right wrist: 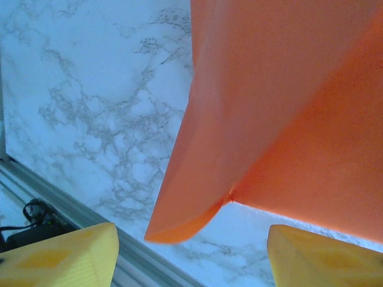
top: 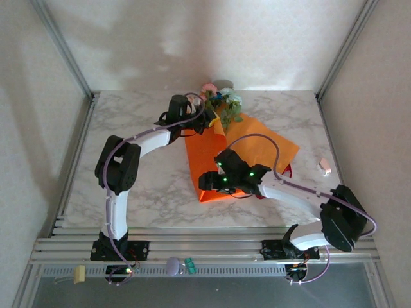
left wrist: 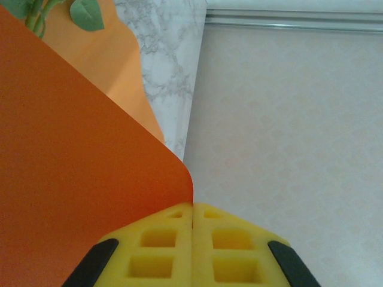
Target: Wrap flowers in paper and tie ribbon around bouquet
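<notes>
The orange paper lies folded over on the marble table, and its lower corner hangs just ahead of my right gripper. That gripper stands open, with nothing between its yellow fingertips. My left gripper is at the paper's top edge, its yellow pads shut on the paper's edge. The flowers stick out beyond the paper's far end, and green leaves show in the left wrist view. A bit of red ribbon peeks out from under the paper's right side.
A small pink-white object lies on the table at the right. The metal rail runs along the near edge, with a lavender ball and a green clip on it. Walls close in the table on three sides.
</notes>
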`<state>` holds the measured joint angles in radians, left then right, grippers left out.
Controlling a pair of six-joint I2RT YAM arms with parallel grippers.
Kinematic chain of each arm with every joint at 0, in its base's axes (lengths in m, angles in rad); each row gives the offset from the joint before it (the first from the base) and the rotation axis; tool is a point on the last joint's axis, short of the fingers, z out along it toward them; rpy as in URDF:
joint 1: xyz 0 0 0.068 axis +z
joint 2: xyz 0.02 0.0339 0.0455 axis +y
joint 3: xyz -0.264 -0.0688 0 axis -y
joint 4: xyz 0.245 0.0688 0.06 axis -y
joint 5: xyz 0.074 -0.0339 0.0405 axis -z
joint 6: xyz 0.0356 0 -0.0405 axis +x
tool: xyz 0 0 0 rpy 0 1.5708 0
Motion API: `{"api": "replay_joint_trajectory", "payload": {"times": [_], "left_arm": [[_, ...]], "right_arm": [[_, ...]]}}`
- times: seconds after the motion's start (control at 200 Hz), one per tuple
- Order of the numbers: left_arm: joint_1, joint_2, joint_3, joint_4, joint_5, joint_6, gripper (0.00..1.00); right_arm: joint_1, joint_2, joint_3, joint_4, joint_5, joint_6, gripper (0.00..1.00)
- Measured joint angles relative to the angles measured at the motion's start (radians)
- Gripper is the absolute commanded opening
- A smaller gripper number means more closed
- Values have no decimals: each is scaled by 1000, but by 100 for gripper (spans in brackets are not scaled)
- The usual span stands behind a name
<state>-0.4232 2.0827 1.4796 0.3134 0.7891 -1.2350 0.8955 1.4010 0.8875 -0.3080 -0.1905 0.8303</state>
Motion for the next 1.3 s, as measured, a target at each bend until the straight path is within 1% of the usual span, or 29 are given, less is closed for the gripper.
{"api": "replay_joint_trajectory", "payload": {"times": [0.205,0.36,0.385,0.465,0.546,0.566,0.601,0.616,0.631,0.711,0.756,0.876,0.971,1.046,1.111,1.176,1.231,1.296], "left_arm": [[-2,12,0,0,0,0,0],[-2,13,0,0,0,0,0],[-2,13,0,0,0,0,0],[-3,13,0,0,0,0,0],[-6,13,5,-7,0,5,0],[-6,13,7,-12,0,5,6],[-8,13,14,-28,-4,13,24],[-8,13,18,-36,-5,23,30],[-8,13,22,-46,-8,27,34],[-8,11,55,-132,-44,71,47],[-10,3,78,-203,-80,113,57],[-10,-66,117,-412,-215,207,62],[-10,-187,102,-545,-325,266,61],[-10,-307,37,-576,-374,291,52],[-11,-432,-77,-585,-378,291,46],[-24,-505,-179,-576,-365,287,41],[-49,-521,-245,-573,-352,277,37],[-93,-496,-312,-567,-330,263,33]], "right_arm": [[7,76,73,-37,27,-5,53],[19,120,83,-67,46,3,29],[19,122,83,-74,50,-3,23],[20,121,83,-92,69,7,9],[20,121,82,-114,93,7,2],[20,119,80,-117,97,14,0],[19,117,77,-124,107,14,0],[19,116,75,-126,110,17,0],[19,115,73,-127,113,18,0],[19,114,61,-135,120,20,0],[19,114,54,-137,120,21,0],[14,114,31,-138,119,26,0],[-2,114,5,-134,115,31,0],[-17,114,-14,-130,113,35,0],[-32,114,-29,-128,112,35,0],[-44,114,-39,-127,112,34,0],[-52,114,-45,-125,111,34,0],[-59,114,-53,-122,111,34,0]]}}
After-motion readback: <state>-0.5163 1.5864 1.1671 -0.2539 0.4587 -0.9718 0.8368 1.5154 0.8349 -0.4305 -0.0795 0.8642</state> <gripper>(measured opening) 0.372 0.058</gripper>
